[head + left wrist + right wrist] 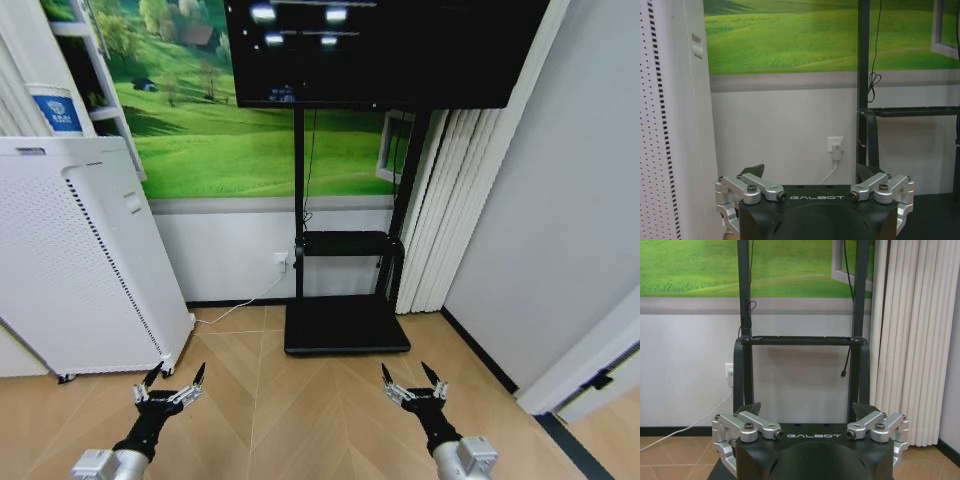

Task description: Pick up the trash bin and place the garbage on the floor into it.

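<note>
Low, left claw (176, 378) and right claw (414, 376) spread, arms cut off

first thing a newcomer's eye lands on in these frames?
Probably the big dark screen on its black stand, dead ahead against the green meadow mural. Next, the tall white perforated appliance at left. Low in the foreground, the left gripper and right gripper are both open, empty, above the wood floor.

Lower left of frame: left gripper (173, 382), fingers spread, over wood floor (300, 400). Lower right: right gripper (414, 378), also spread. White perforated appliance (75, 260) at left edge. Centre: black TV stand (345, 300), dark screen (385, 50) up top.
</note>
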